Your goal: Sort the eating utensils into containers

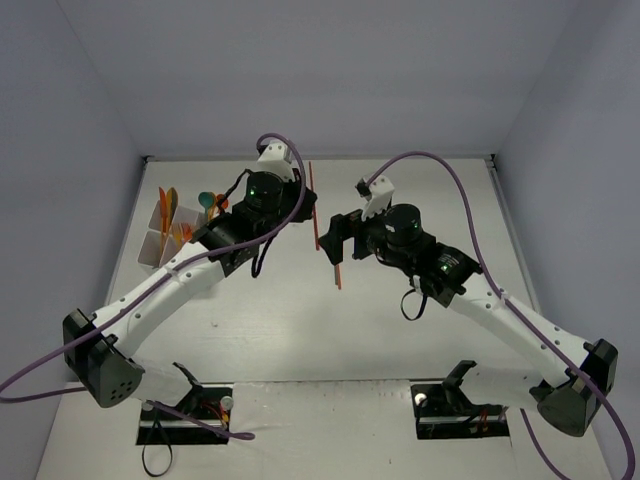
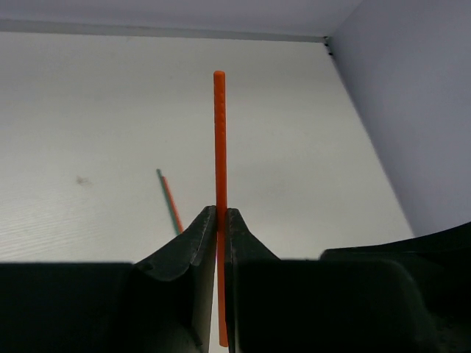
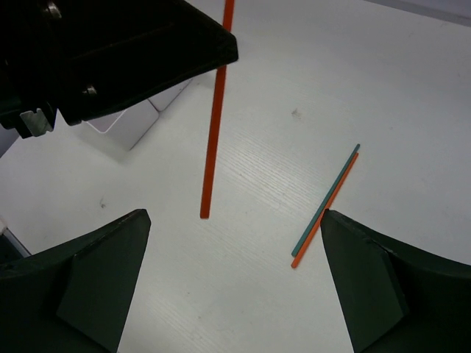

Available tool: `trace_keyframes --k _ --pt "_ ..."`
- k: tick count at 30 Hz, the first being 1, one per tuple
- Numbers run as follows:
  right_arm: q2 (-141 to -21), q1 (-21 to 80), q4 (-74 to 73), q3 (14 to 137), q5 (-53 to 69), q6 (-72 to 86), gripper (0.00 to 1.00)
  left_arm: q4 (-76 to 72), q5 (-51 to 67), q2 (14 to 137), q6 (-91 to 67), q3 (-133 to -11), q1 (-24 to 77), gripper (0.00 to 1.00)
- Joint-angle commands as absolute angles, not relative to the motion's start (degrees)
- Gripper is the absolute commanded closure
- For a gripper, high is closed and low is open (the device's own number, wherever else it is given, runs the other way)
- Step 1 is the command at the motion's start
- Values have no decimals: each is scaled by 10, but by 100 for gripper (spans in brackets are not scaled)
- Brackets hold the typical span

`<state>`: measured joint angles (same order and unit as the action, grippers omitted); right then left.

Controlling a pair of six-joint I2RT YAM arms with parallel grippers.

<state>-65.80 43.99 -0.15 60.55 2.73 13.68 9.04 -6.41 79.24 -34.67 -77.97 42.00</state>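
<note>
Now | left jaws clamped on orange stick (image 2: 220, 147) | right jaws apart, near paired sticks (image 3: 324, 206)

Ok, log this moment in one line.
left gripper: shut on orange stick | right gripper: open | table: teal-orange stick pair | box: holds utensils

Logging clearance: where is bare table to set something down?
Bare: the table far right, and near middle this side of the two sticks. Crowded: far left around the box, and centre under the right gripper.
</note>
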Motion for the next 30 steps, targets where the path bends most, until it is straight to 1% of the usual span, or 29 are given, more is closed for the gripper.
trace_keyframes --k 1,4,6,8,12,16,18,24,30 --pt "-655 442 43 608 13 144 0 95 -154 729 -233 -783 415 100" --pt "-656 437 41 598 8 150 0 128 -220 703 -144 -768 402 100" --pt "-659 435 39 591 3 160 0 144 -246 688 -95 -756 363 100" --pt "-666 430 34 586 -15 175 0 153 -233 660 -72 -731 314 100" --pt "-679 425 33 581 -6 178 0 118 -195 622 -8 -683 197 100" --pt "-689 423 31 582 -4 173 0 97 -158 625 26 -649 106 100" --pt "-694 422 30 582 16 171 0 75 -133 641 35 -636 51 100" --pt "-694 418 26 575 28 166 0 -13 -150 691 83 -608 14 100" --pt "-684 404 18 562 30 160 0 -49 -163 743 84 -600 -6 100"
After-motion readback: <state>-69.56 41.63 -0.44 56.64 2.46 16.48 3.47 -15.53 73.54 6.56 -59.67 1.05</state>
